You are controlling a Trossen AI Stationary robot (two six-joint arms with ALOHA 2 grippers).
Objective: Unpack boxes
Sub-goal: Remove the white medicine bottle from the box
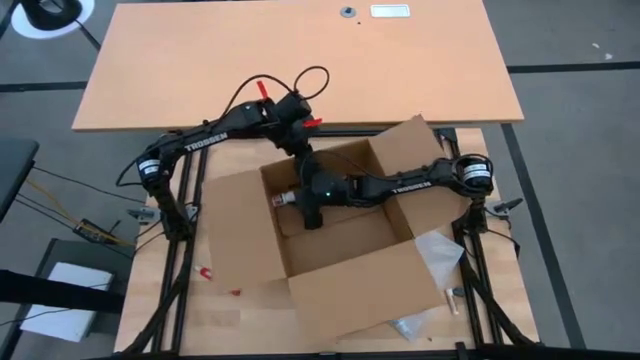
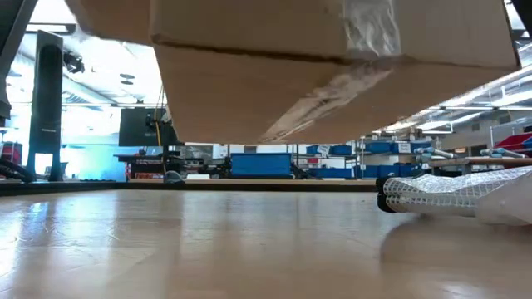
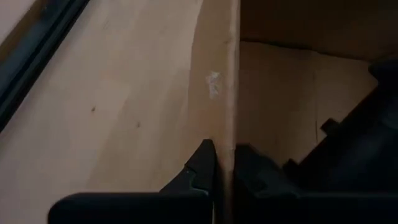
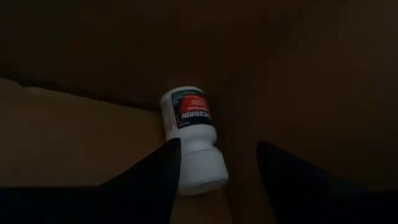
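The brown cardboard carton (image 1: 330,235) is open and held up off the table, with three flaps spread out. Its cardboard with a tape strip (image 2: 332,58) fills the top of the low view. My left gripper (image 1: 300,148) is at the carton's far wall and is shut on it. My right gripper (image 1: 305,207) reaches down inside the carton from the right and is open. A small white bottle with a red label (image 4: 191,140) lies on its side on the carton floor (image 4: 74,137). The bottle lies between the right fingers, close to one of them. My left gripper holds the carton's far wall by its top edge (image 3: 231,124). One finger (image 3: 202,165) is outside the wall and the other (image 3: 255,169) inside, coming from above and pointing down. My right gripper: I cannot tell whether one finger (image 4: 163,171) touches the bottle.
A clear plastic bag (image 1: 437,255) lies by the carton's right near corner; netted packaging (image 2: 449,193) shows on the table in the low view. Small red bits (image 1: 207,272) lie left of the carton. A second tabletop (image 1: 300,60) stands beyond the far edge.
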